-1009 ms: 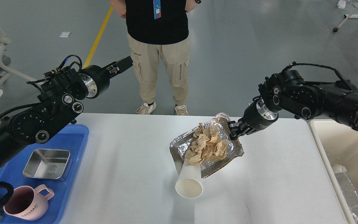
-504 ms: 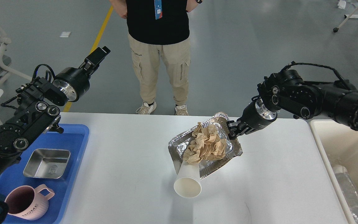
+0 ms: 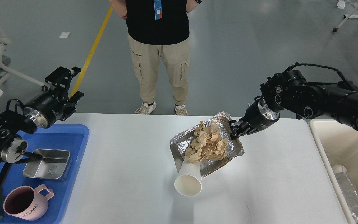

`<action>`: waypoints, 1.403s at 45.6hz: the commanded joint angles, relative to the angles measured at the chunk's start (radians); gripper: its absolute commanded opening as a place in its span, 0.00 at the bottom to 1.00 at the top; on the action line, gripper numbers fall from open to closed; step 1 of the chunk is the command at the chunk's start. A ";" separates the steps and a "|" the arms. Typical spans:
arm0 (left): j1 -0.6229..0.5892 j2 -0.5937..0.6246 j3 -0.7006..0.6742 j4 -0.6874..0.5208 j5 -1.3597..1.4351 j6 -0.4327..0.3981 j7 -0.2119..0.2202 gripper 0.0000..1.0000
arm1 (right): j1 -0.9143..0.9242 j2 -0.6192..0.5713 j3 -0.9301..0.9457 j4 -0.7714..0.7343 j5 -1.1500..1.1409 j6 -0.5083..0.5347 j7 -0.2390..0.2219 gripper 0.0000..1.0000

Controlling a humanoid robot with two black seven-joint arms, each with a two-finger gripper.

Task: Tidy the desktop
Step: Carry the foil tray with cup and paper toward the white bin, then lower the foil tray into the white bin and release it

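Note:
A crumpled foil tray (image 3: pixel 219 163) is held tilted in the air above the middle of the white desktop. Crumpled brown paper (image 3: pixel 208 144) fills the tray, and a white paper cup (image 3: pixel 189 183) lies on its side at the tray's near-left corner, mouth toward me. My right gripper (image 3: pixel 233 131) is shut on the tray's right rim. My left gripper (image 3: pixel 68 83) hangs open above the table's far-left corner, holding nothing.
A blue plastic tray (image 3: pixel 73 137) at the left holds a steel box (image 3: pixel 47 164) and a pink mug (image 3: pixel 23 203). A beige bin (image 3: pixel 331 137) at the right edge contains a clear plastic bottle. A person (image 3: pixel 158 53) stands behind the table.
My left arm has swung back to the left, and its gripper now shows open. The right gripper and the foil tray have barely shifted.

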 commanded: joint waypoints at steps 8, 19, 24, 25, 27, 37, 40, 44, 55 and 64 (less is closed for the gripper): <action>0.125 0.008 -0.112 -0.056 -0.082 -0.077 0.004 0.97 | -0.008 -0.176 0.006 0.019 0.122 0.029 0.000 0.00; 0.151 0.011 -0.129 -0.087 -0.084 -0.075 0.004 0.97 | -0.028 -0.438 0.006 0.079 0.275 0.069 -0.002 0.00; 0.153 0.011 -0.129 -0.087 -0.084 -0.075 0.004 0.97 | -0.079 -0.550 0.006 0.079 0.318 0.087 -0.002 0.00; 0.151 0.011 -0.130 -0.088 -0.084 -0.075 0.004 0.97 | -0.090 -0.570 0.007 0.079 0.323 0.089 -0.002 0.00; 0.151 0.011 -0.129 -0.093 -0.084 -0.075 0.004 0.97 | -0.111 -0.607 0.009 0.079 0.326 0.090 0.000 0.00; 0.165 0.014 -0.130 -0.122 -0.082 -0.073 0.004 0.97 | -0.198 -0.759 0.007 0.062 0.430 0.083 -0.002 0.00; 0.167 0.014 -0.132 -0.127 -0.082 -0.073 0.004 0.97 | -0.222 -0.798 0.011 0.044 0.464 0.078 -0.002 0.00; 0.168 0.013 -0.132 -0.130 -0.084 -0.072 0.004 0.97 | -0.238 -0.852 0.011 0.036 0.530 0.075 -0.002 0.00; 0.167 0.017 -0.133 -0.131 -0.084 -0.070 0.005 0.97 | -0.346 -0.957 0.012 0.007 0.732 0.067 -0.002 0.00; 0.165 0.040 -0.129 -0.151 -0.085 -0.084 0.019 0.97 | -0.441 -0.963 0.014 -0.005 0.855 0.061 -0.002 0.00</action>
